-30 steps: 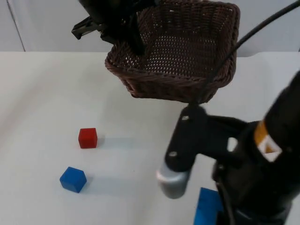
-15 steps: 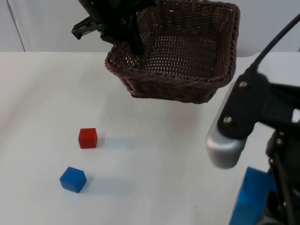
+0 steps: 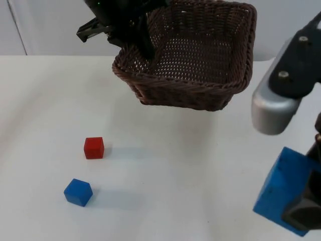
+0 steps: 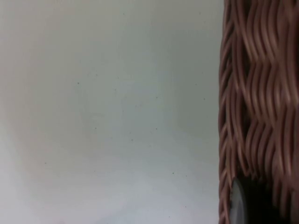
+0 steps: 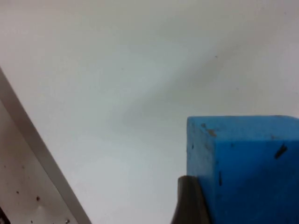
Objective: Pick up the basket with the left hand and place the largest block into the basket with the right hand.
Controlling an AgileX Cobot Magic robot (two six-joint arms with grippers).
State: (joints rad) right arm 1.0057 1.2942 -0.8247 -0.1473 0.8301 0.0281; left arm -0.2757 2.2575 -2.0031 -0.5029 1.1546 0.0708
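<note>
Left gripper (image 3: pixel 131 36) holding basket (image 3: pixel 193 55) aloft; right gripper (image 3: pixel 301 213) clamping large blue block (image 3: pixel 281 193)

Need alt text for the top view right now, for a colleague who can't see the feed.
The left gripper holds the brown wicker basket in the air, while the right gripper holds the large blue block beside it. A small red block and small blue block lie on the white table.

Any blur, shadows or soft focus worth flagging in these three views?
Top view: soft shadows beside the red block and small blue block. Left wrist view: basket weave fairly sharp, strands distinct. Right wrist view: large blue block fairly crisp, faint shadow band on the table.
</note>
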